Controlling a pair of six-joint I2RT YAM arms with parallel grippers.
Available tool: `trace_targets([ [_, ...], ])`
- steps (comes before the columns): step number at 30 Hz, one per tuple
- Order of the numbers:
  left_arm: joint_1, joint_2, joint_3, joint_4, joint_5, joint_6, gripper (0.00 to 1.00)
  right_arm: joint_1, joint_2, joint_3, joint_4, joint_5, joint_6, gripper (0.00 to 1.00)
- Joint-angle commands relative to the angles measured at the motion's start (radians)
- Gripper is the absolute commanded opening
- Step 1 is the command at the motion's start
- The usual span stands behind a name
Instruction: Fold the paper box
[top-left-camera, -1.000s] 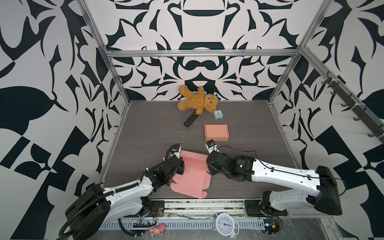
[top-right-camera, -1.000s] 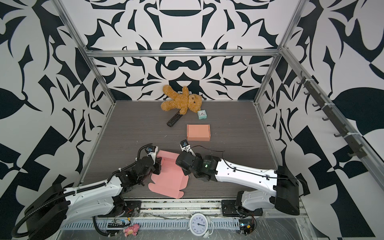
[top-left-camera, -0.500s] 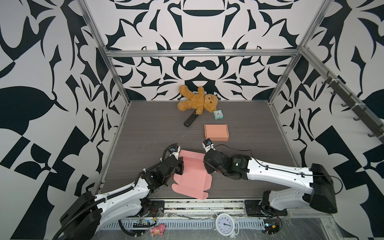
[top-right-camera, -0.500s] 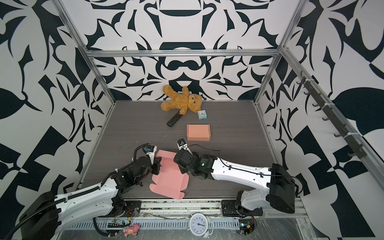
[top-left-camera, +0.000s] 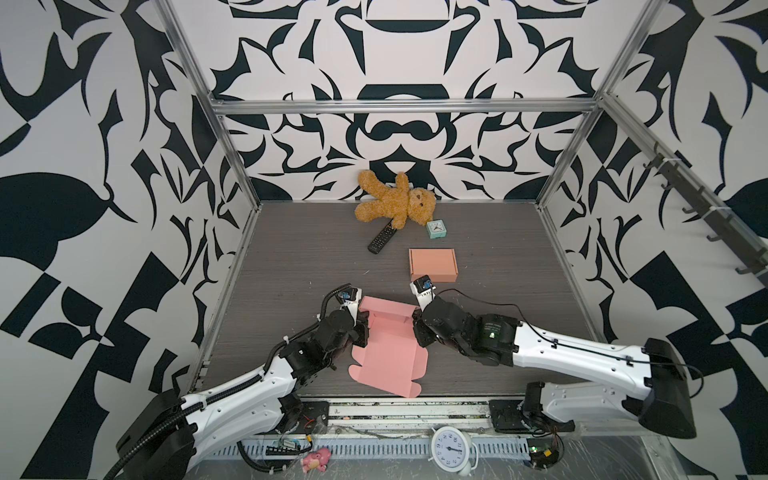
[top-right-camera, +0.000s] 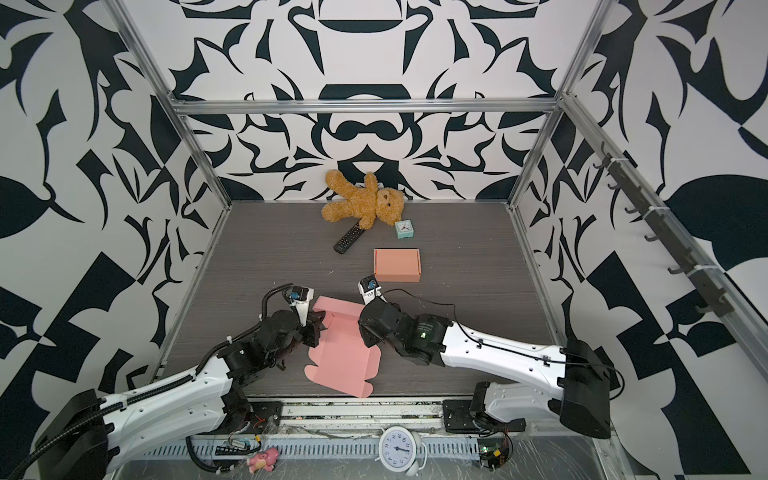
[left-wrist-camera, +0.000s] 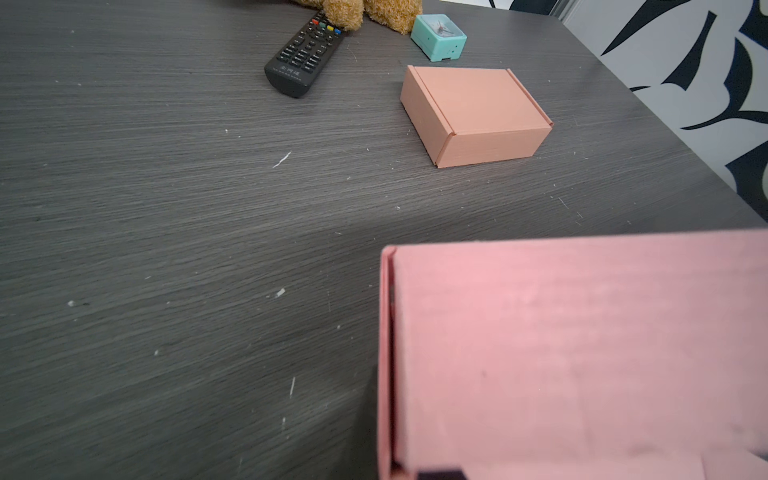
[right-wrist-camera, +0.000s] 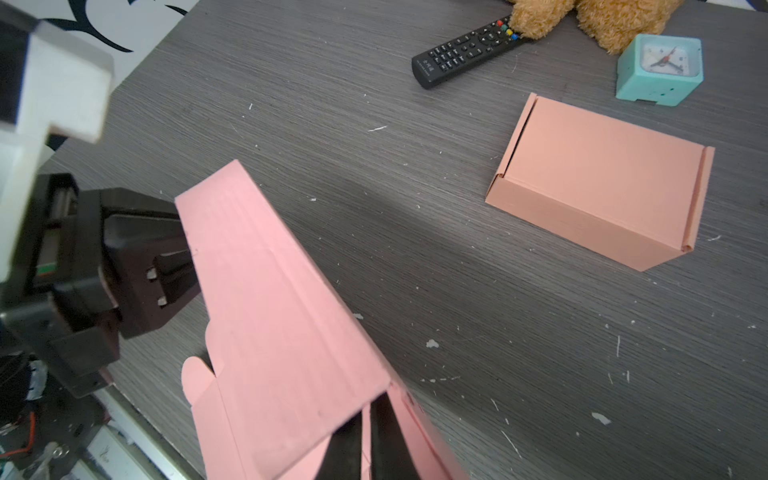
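Pink paper box (top-left-camera: 388, 357), partly folded

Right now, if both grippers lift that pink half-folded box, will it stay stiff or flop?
Probably light: the pink paper box is one thin card sheet. Panels likely stay stiff but hinge at the creases, so the unheld near flaps may droop.

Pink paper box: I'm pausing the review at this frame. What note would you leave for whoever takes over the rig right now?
Grippers: the left gripper is shut on one end of the far panel, and the right gripper is shut on the other end.
Things: the pink paper box is near the front of the table. An orange box behind it is already folded.
Done: the far panel is raised; the rest of the sheet slopes down from it.
Left: the remaining walls and flaps, then closing the box.
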Motion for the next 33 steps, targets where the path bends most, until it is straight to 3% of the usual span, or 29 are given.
trace_targets([
  [1, 0.011, -0.019, 0.057, -0.068, 0.014, 0.005, 0.09, 0.0, -0.044, -0.016, 0.1, -0.014, -0.021, 0.1],
  [9, 0.112, -0.059, 0.157, -0.212, 0.125, -0.019, 0.04, 0.012, -0.145, -0.09, 0.206, -0.051, -0.04, 0.1],
  [16, 0.227, -0.092, 0.193, -0.257, 0.251, -0.038, 0.02, 0.071, -0.289, -0.195, 0.287, -0.008, -0.095, 0.08],
  [24, 0.382, -0.12, 0.204, -0.249, 0.444, -0.117, 0.01, 0.071, -0.488, -0.414, 0.497, 0.057, -0.083, 0.08],
  [33, 0.395, -0.137, 0.221, -0.242, 0.501, -0.134, 0.01, 0.071, -0.525, -0.465, 0.599, 0.084, -0.066, 0.07],
])
